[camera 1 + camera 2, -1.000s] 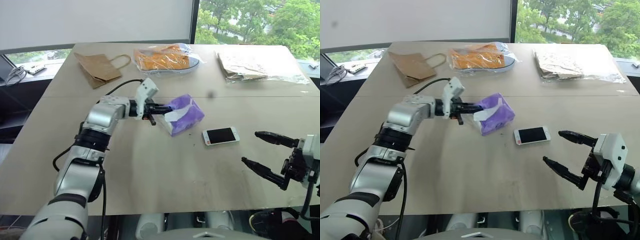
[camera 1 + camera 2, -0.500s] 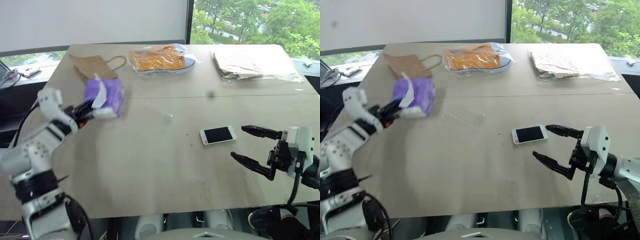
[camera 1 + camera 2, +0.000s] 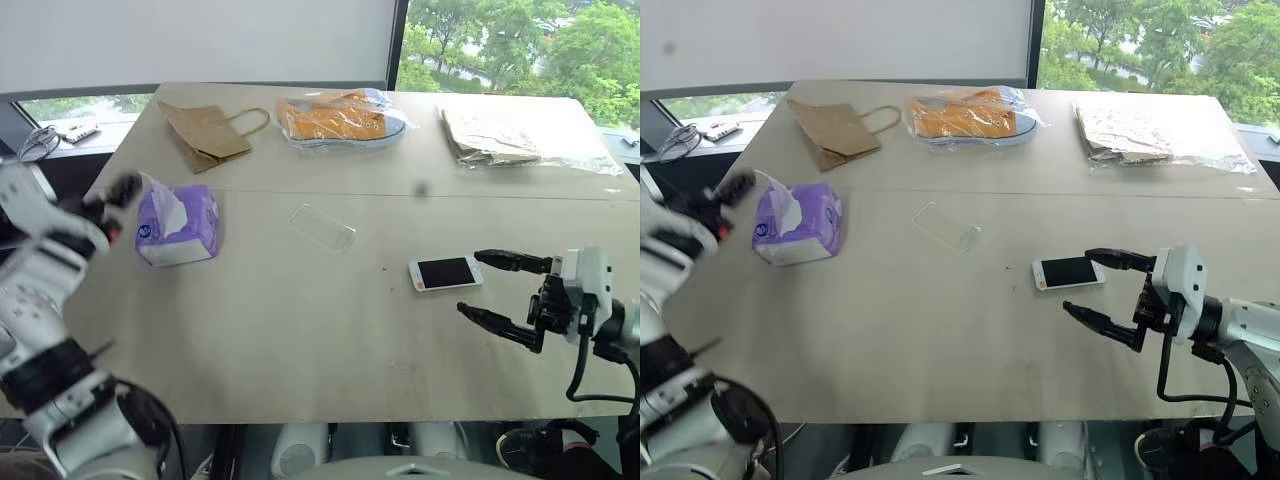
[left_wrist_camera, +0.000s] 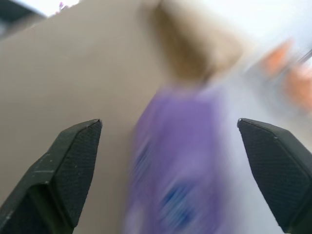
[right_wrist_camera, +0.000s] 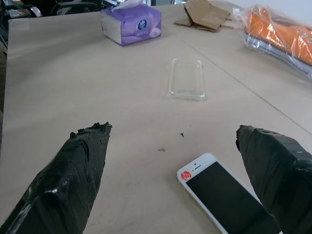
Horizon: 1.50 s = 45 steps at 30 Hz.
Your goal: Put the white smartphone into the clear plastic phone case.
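Observation:
The white smartphone [image 3: 445,272] lies screen up on the tan table [image 3: 300,340], right of centre. My right gripper [image 3: 470,283] stands open just to its right, one finger level with the phone's far edge and the other nearer me, touching nothing. In the right wrist view the smartphone [image 5: 224,195] lies between the fingertips [image 5: 90,146] and a little ahead. The clear plastic phone case [image 3: 322,227] lies empty at mid-table. My left gripper [image 4: 168,122] is open at the table's left edge, beside the purple tissue pack [image 3: 178,223] and apart from it.
Along the far side lie a brown paper bag [image 3: 205,132], an orange item in a clear bag [image 3: 340,117] and a brown item in a clear bag [image 3: 500,135]. Cables [image 3: 38,143] rest on the ledge beyond the left edge.
My left gripper carried the purple tissue pack leftward off the clear case, set it on the table's left side and opened. The right gripper edged a little toward the phone.

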{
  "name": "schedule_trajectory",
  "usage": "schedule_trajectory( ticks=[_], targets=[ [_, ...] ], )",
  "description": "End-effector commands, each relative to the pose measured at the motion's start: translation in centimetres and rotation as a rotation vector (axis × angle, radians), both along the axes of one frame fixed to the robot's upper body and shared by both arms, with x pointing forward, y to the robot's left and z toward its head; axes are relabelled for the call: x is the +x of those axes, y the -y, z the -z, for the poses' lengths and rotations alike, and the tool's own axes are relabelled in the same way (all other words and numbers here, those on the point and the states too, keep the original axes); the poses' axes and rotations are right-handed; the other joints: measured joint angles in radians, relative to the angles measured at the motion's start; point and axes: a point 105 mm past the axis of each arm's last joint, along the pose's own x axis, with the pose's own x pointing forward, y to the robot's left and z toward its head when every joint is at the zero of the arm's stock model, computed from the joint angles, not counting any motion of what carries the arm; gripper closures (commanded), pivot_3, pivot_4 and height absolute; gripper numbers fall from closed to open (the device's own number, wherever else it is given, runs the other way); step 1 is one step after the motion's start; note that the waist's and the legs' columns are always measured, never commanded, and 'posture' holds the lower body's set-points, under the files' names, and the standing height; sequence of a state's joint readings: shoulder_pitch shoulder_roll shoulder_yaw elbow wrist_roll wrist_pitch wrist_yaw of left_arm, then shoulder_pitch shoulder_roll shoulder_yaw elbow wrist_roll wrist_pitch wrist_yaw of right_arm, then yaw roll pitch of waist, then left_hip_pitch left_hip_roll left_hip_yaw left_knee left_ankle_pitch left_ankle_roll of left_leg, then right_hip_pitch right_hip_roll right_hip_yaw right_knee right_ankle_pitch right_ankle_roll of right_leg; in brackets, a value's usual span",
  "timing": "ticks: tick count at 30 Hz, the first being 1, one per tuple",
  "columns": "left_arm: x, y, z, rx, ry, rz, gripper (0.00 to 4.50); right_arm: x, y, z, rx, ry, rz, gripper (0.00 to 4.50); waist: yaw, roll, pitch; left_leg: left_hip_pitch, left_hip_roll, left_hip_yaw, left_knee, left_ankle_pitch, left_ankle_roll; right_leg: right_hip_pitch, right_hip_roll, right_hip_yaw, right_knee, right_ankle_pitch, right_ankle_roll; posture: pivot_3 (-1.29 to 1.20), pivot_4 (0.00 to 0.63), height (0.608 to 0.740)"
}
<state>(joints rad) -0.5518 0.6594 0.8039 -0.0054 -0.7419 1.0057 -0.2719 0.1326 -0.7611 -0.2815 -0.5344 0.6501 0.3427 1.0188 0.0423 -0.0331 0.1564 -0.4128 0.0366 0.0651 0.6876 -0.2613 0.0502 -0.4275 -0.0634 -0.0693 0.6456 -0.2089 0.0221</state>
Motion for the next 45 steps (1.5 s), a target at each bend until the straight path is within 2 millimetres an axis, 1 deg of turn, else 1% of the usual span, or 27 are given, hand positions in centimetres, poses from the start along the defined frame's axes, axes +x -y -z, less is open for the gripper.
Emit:
schedule_trajectory(
  ticks=[1, 2, 3, 4, 5, 6, 7, 8, 10, 12, 15, 16, 17, 20, 22, 24, 25, 27, 30, 31, 32, 33, 40, 44, 45],
  targets=[
    [-0.6, 8.5, -4.4, 0.219, 0.116, 0.487, 0.1, -0.3, -0.1, -1.1, -0.01, 0.047, -0.007, 0.0, -0.005, 0.0, 0.0, 0.001, 0.0, 0.002, 0.0, 0.001, -0.002, 0.0, 0.0, 0.0, 0.0, 0.0, 0.0, 0.0, 0.15, 0.74],
    [-0.6, 10.2, -4.0, 0.294, 0.097, 0.575, 0.1, -0.3, 0.0, -1.1, -0.011, 0.049, -0.003, 0.0, -0.007, 0.002, -0.001, 0.001, -0.001, 0.004, 0.0, 0.001, -0.002, 0.0, 0.0, 0.0, 0.0, 0.0, 0.0, 0.0, 0.15, 0.74],
    [-0.6, 11.4, -3.6, 0.353, 0.077, 0.638, 0.1, -0.3, 0.0, -1.1, -0.012, 0.05, 0.0, 0.0, -0.008, 0.004, -0.001, 0.003, -0.001, 0.007, -0.001, 0.001, -0.002, 0.0, 0.0, 0.003, -0.001, 0.0, 0.001, 0.0, 0.15, 0.74],
    [-0.4, 13.0, -2.8, 0.429, 0.056, 0.736, 0.1, -0.3, 0.0, -1.2, -0.013, 0.053, 0.005, 0.0, -0.01, 0.005, -0.001, 0.004, -0.001, 0.008, -0.002, 0.001, -0.002, 0.0, 0.0, 0.004, -0.001, 0.0, 0.001, 0.0, 0.15, 0.74],
    [-0.4, 14.0, -2.1, 0.48, 0.039, 0.807, 0.1, -0.3, 0.0, -1.2, -0.014, 0.054, 0.009, 0.0, -0.012, 0.005, -0.001, 0.004, -0.001, 0.009, -0.002, 0.001, -0.002, 0.0, 0.0, 0.005, -0.001, 0.0, 0.001, 0.0, 0.15, 0.74],
    [-0.1, 14.7, -1.4, 0.529, 0.021, 0.857, 0.1, -0.3, 0.0, -1.2, -0.015, 0.055, 0.014, 0.0, -0.014, 0.005, -0.001, 0.005, -0.001, 0.01, -0.003, 0.001, -0.002, 0.0, 0.001, 0.005, -0.001, 0.0, 0.001, 0.0, 0.15, 0.74],
    [0.4, 15.6, -0.3, 0.617, 0.007, 0.928, 0.1, -0.3, 0.0, -1.1, -0.025, 0.052, 0.023, 0.0, -0.016, 0.005, -0.001, 0.005, -0.001, 0.009, -0.003, 0.001, -0.002, 0.0, 0.002, 0.005, -0.001, 0.0, 0.001, 0.0, 0.15, 0.74],
    [0.8, 16.1, 0.5, 0.687, -0.007, 0.98, 0.1, -0.4, 0.1, -1.0, -0.032, 0.05, 0.031, 0.0, -0.017, 0.005, -0.001, 0.005, 0.0, 0.009, -0.003, 0.0, -0.001, 0.0, 0.003, 0.005, -0.001, 0.0, 0.001, 0.0, 0.15, 0.74],
    [1.7, 16.8, 2.4, 0.853, -0.022, 1.078, 0.1, -0.5, 0.3, -1.1, -0.04, 0.055, 0.054, 0.0, -0.017, 0.005, -0.001, 0.005, 0.0, 0.009, -0.003, -0.001, 0.002, 0.0, 0.005, 0.004, 0.0, -0.003, -0.003, 0.0, 0.15, 0.74],
    [2.8, 17.1, 4.0, 0.971, -0.029, 1.146, 0.1, -0.7, 0.4, -1.2, -0.046, 0.068, 0.074, 0.0, -0.018, 0.005, -0.001, 0.006, 0.0, 0.01, -0.003, -0.001, 0.002, 0.0, 0.007, 0.005, 0.0, -0.003, -0.003, 0.0, 0.15, 0.74],
    [4.2, 17.4, 5.7, 1.043, -0.018, 1.214, 0.1, -1.1, 0.4, -1.3, -0.05, 0.076, 0.101, 0.0, -0.018, 0.005, -0.001, 0.005, 0.0, 0.01, -0.002, -0.002, 0.003, 0.0, 0.007, 0.007, -0.001, -0.002, -0.003, 0.0, 0.15, 0.74],
    [4.3, 17.7, 6.1, 1.037, 0.002, 1.256, 0.1, -1.3, 0.4, -1.4, -0.051, 0.076, 0.109, 0.0, -0.019, 0.005, -0.001, 0.005, 0.0, 0.011, -0.002, -0.002, 0.003, 0.0, 0.007, 0.007, -0.001, -0.002, -0.003, 0.0, 0.15, 0.74],
    [4.5, 17.6, 6.8, 1.069, -0.011, 1.287, 0.1, -1.5, 0.4, -1.4, -0.05, 0.075, 0.118, 0.0, -0.018, 0.005, -0.001, 0.005, 0.0, 0.01, -0.002, -0.002, 0.003, 0.0, 0.007, 0.007, -0.001, -0.002, -0.002, 0.0, 0.15, 0.74],
    [4.5, 17.1, 8.6, 1.141, -0.092, 1.391, 0.1, -2.0, 0.4, -1.2, -0.055, 0.07, 0.142, 0.0, -0.021, 0.005, -0.001, -0.001, 0.0, 0.01, -0.001, -0.002, 0.003, -0.005, 0.007, 0.005, -0.002, 0.0, 0.001, 0.0, 0.15, 0.74],
    [4.8, 17.2, 9.0, 1.163, -0.113, 1.42, 0.1, -2.3, 0.3, -1.2, -0.051, 0.069, 0.156, 0.0, -0.023, 0.005, -0.001, -0.001, 0.0, 0.01, -0.001, -0.002, 0.003, -0.005, 0.007, 0.006, -0.003, 0.0, 0.001, 0.0, 0.15, 0.74],
    [5.5, 17.4, 9.3, 1.194, -0.132, 1.403, 0.1, -2.5, 0.1, -1.2, -0.044, 0.068, 0.164, 0.0, -0.021, 0.004, 0.0, -0.002, 0.0, 0.009, -0.001, -0.002, 0.003, -0.005, 0.007, 0.005, -0.003, 0.0, 0.001, 0.0, 0.15, 0.74],
    [5.7, 17.5, 9.6, 1.212, -0.145, 1.404, 0.33, -2.6, 0.0, -1.2, -0.041, 0.068, 0.167, 0.0, -0.019, 0.004, 0.0, -0.002, 0.0, 0.008, 0.0, -0.002, 0.003, -0.005, 0.008, 0.005, -0.003, 0.0, 0.001, 0.0, 0.15, 0.74],
    [5.9, 17.6, 10.0, 1.231, -0.167, 1.413, 0.91, -2.8, -0.1, -1.2, -0.04, 0.067, 0.171, 0.0, -0.019, 0.004, 0.0, -0.002, 0.0, 0.008, 0.0, -0.002, 0.004, -0.005, 0.008, 0.006, -0.003, 0.0, 0.001, 0.0, 0.15, 0.74],
    [6.1, 17.7, 10.5, 1.267, -0.2, 1.417, 2.33, -3.0, -0.2, -1.1, -0.043, 0.064, 0.178, 0.0, -0.022, 0.004, 0.0, -0.002, 0.0, 0.008, 0.0, -0.002, 0.004, -0.004, 0.008, 0.006, -0.002, 0.0, 0.001, 0.0, 0.15, 0.74],
    [6.2, 17.6, 10.6, 1.274, -0.208, 1.418, 2.91, -3.0, -0.3, -1.1, -0.043, 0.062, 0.179, 0.0, -0.023, 0.004, 0.0, -0.002, 0.0, 0.008, 0.0, -0.002, 0.004, -0.004, 0.008, 0.006, -0.002, 0.0, 0.001, 0.0, 0.15, 0.74],
    [6.2, 17.5, 10.7, 1.272, -0.224, 1.42, 3.3, -3.1, -0.3, -1.1, -0.043, 0.059, 0.181, 0.0, -0.025, 0.004, 0.0, -0.002, 0.0, 0.008, 0.0, -0.002, 0.004, -0.005, 0.008, 0.006, -0.002, 0.0, 0.001, 0.0, 0.15, 0.74],
    [6.2, 17.4, 10.8, 1.28, -0.24, 1.421, 3.59, -3.2, -0.3, -1.1, -0.041, 0.056, 0.181, 0.0, -0.026, 0.004, 0.0, -0.002, 0.001, 0.007, 0.0, -0.002, 0.004, -0.005, 0.008, 0.006, -0.002, 0.0, 0.001, 0.0, 0.15, 0.74],
    [6.5, 16.7, 11.4, 1.345, -0.304, 1.399, 3.59, -3.6, -0.5, -1.1, -0.034, 0.05, 0.194, 0.0, -0.026, 0.004, 0.0, -0.002, 0.001, 0.007, 0.0, -0.002, 0.004, -0.005, 0.008, 0.006, -0.002, 0.0, 0.001, 0.0, 0.15, 0.74],
    [6.3, 15.8, 12.2, 1.414, -0.352, 1.403, 3.59, -3.6, -0.5, -1.1, -0.033, 0.051, 0.201, 0.0, -0.026, 0.004, -0.001, -0.001, 0.001, 0.007, 0.0, -0.002, 0.004, -0.004, 0.008, 0.006, -0.002, 0.0, 0.001, 0.0, 0.15, 0.74],
    [6.3, 15.6, 12.4, 1.419, -0.361, 1.401, 3.86, -3.6, -0.5, -1.0, -0.034, 0.052, 0.202, 0.0, -0.026, 0.004, -0.001, -0.001, 0.001, 0.007, 0.0, -0.002, 0.004, -0.004, 0.008, 0.006, -0.001, 0.0, 0.001, 0.0, 0.15, 0.74]
  ],
)
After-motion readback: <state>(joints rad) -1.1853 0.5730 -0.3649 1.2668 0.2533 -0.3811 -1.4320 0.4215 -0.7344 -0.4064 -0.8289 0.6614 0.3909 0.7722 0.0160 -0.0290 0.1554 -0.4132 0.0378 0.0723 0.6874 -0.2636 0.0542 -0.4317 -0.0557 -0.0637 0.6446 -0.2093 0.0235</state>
